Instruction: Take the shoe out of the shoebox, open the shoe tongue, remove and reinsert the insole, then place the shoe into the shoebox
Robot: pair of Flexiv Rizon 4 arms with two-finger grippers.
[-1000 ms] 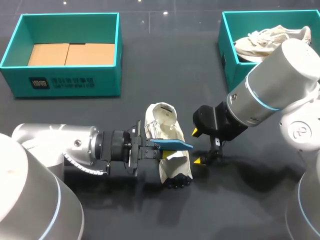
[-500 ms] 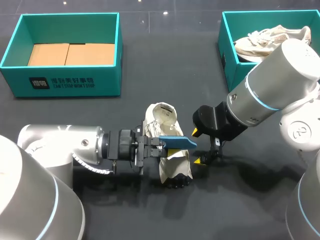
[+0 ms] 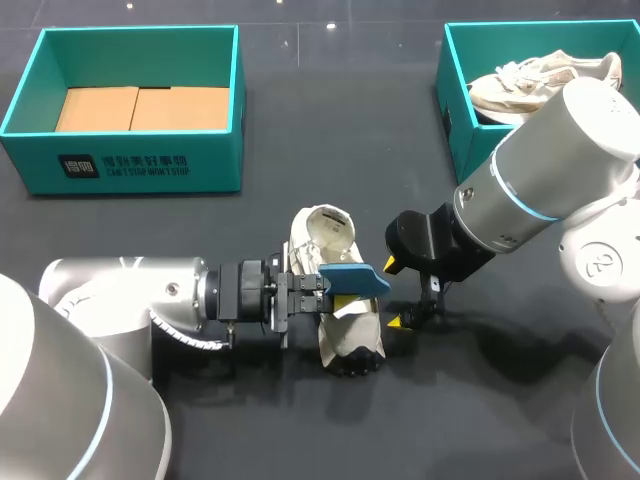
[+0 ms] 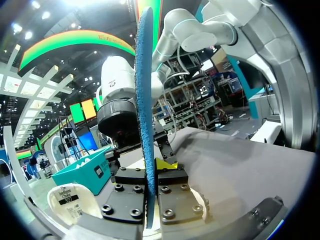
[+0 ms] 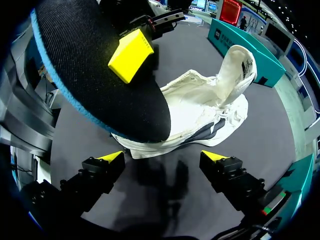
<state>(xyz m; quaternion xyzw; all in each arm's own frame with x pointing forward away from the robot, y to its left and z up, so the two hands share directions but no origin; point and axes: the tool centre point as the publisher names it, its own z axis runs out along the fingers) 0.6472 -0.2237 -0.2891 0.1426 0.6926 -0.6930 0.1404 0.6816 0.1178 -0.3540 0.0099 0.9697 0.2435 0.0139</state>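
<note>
Between the 2 hands, on the tabletop (image 3: 330, 120): 1 white shoe (image 3: 328, 240), lying under the left hand (image 3: 318, 288) and just ahead of the right hand (image 5: 164, 157), well apart from the teal shoebox (image 3: 140, 165).

Item 2: 1 blue insole (image 4: 146, 100), out of the shoe, clamped edge-on between the left hand's fingers and projecting past them above the shoe.

Right hand: fingers apart, holding nothing, low beside the shoe.

Handling, by judgement:
- Insole: thin, light and bendy, with a fabric face that is unlikely to slip. It would probably buckle if pushed from its far end, so a hold near the leading end suits reinsertion.
- Shoe: light, with a soft, collapsible upper. The heel collar and sole rim look the firmest holds for steadying.
</note>
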